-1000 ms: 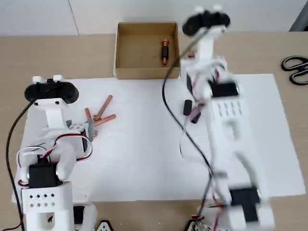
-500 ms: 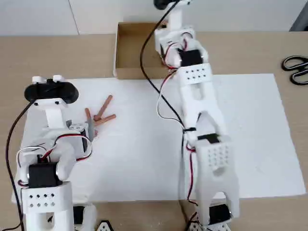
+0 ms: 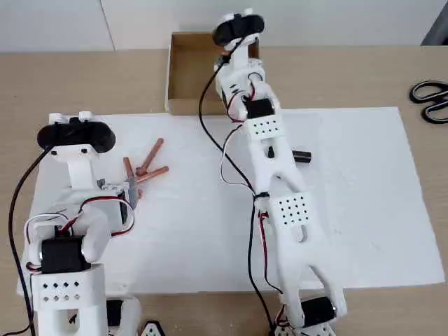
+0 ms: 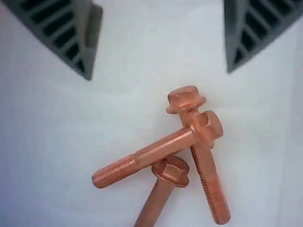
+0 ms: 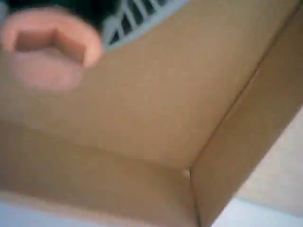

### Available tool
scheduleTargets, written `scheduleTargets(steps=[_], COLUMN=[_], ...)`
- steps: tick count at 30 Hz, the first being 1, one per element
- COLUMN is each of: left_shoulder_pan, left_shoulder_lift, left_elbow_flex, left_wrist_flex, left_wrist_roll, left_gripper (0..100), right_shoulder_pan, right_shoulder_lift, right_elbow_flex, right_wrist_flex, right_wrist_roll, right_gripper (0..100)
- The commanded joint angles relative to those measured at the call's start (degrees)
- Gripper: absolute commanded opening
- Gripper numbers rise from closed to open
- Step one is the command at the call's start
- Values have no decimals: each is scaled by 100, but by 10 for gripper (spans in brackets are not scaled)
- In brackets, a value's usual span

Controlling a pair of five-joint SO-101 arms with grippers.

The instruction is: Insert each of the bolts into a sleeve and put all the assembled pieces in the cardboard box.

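High view: left arm (image 3: 70, 231) is parked at the near-left of the white sheet (image 3: 182, 238), with the left pincer (image 3: 129, 190) just beside three loose bolts (image 3: 148, 166). The right arm (image 3: 269, 140) stretches across the sheet, its wrist over the cardboard box (image 3: 192, 106) at the far edge of the table (image 3: 84, 77). One black sleeve (image 3: 302, 156) lies on the sheet just beside that arm. Scissors (image 3: 428, 100) sit far right.

Left wrist view: left pincer (image 4: 161, 68) spread apart, gripping nothing. The bolts (image 4: 161, 151) lie crossed on the sheet (image 4: 47, 142).

Right wrist view: right pincer (image 5: 94, 23) clamped on a held bolt (image 5: 47, 45). Its copper head is blurred, up against a grey finger (image 5: 137, 19), above the box (image 5: 142, 109) floor near a corner.
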Motion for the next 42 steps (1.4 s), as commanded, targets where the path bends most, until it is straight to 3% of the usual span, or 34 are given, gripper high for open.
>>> scheduleTargets(steps=[1, 5, 11, 20, 28, 42], left_shoulder_pan=[18, 26, 26, 26, 26, 18], left_shoulder_lift=[-114, -114, -114, -114, -114, -114], left_elbow_flex=[-22, -22, 163, 171, 154, -409], left_wrist_flex=[9, 9, -18, -9, 0, 281], left_wrist_roll=[-44, -44, -44, -44, -44, -44], left_gripper=[175, 175, 174, 174, 174, 174], right_shoulder_pan=[-4, -4, 4, 22, 145, 1130], right_shoulder_lift=[13, 101, 119, -57, -1068, -3855], right_elbow_flex=[-633, -703, -677, -897, -1609, -1582], right_wrist_flex=[-189, -189, -145, 22, 2229, 6554], right_wrist_roll=[62, 62, 62, 70, 62, 53], right_gripper=[4, 15, 187, 199, 199, 199])
